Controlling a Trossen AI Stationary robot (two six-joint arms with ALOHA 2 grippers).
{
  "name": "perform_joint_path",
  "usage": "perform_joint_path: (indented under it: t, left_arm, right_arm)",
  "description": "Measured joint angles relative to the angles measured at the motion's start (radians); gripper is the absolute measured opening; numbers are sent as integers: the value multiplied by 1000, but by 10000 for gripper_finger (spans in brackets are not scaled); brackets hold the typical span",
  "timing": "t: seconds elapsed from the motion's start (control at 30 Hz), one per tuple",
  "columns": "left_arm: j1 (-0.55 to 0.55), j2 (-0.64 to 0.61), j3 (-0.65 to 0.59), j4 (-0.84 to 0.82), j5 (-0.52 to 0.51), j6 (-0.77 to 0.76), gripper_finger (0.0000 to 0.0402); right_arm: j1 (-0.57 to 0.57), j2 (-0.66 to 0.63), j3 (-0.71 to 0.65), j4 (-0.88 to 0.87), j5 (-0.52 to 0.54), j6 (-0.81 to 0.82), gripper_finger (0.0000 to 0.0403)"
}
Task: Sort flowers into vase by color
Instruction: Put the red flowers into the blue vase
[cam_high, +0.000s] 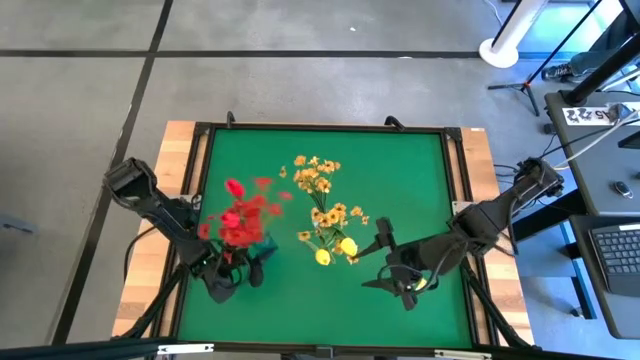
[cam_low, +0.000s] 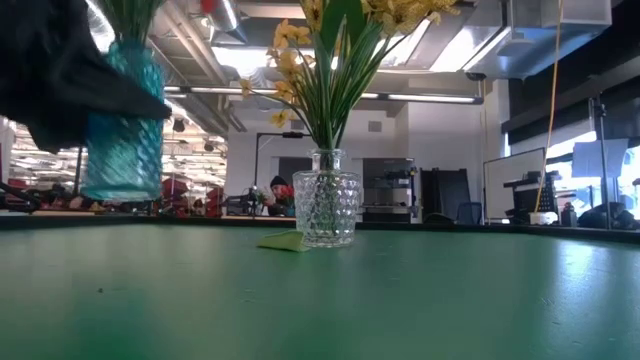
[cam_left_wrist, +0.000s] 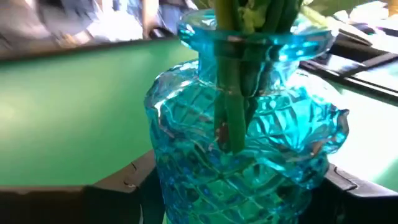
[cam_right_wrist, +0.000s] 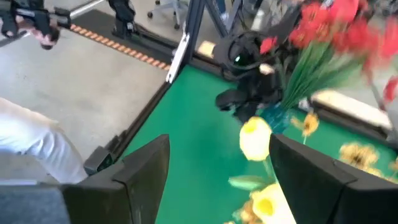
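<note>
Left hand (cam_high: 222, 284) clamped around the blue vase (cam_left_wrist: 242, 155), lifted off the green tabletop (cam_high: 400, 170), red flowers (cam_high: 240, 215) inside. Right hand (cam_right_wrist: 217, 168) released, fingers spread, just beside the yellow flowers (cam_high: 325, 200) in the clear vase (cam_low: 326, 210).

You see a green surface (cam_high: 420, 180) framed by a black rim, set on a wooden base (cam_high: 175, 150). Beside it on the grey floor stand a white round stand (cam_high: 505, 45) and a desk with a keyboard (cam_high: 620, 250).
</note>
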Motion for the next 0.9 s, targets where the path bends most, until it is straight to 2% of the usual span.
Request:
perform_joint_path:
  t: [0.07, 0.13, 0.27, 0.4, 0.57, 0.7, 0.9]
  left_arm:
    - [20, 0, -43, 24, -45, 41, 242]
    - [59, 0, -75, 23, -45, 73, 242]
    - [172, 0, -107, 24, 28, 143, 242]
    - [283, 0, -132, 24, 66, 207, 242]
    - [370, -2, -171, 34, 51, 202, 242]
    - [407, -3, -201, 34, 15, 155, 242]
    - [422, -3, -232, 38, 9, 51, 242]
  right_arm:
    - [-6, 1, -21, -3, 7, 12, 273]
    - [-9, 2, -41, -3, 12, 20, 273]
    - [-9, -10, -76, 2, 14, 37, 273]
    - [-6, -64, -119, 28, 65, 37, 273]
    - [-7, -215, -256, 115, 112, 37, 273]
    - [-19, -388, -439, 286, 143, 13, 273]
    - [-94, -609, -722, 515, 152, 10, 273]
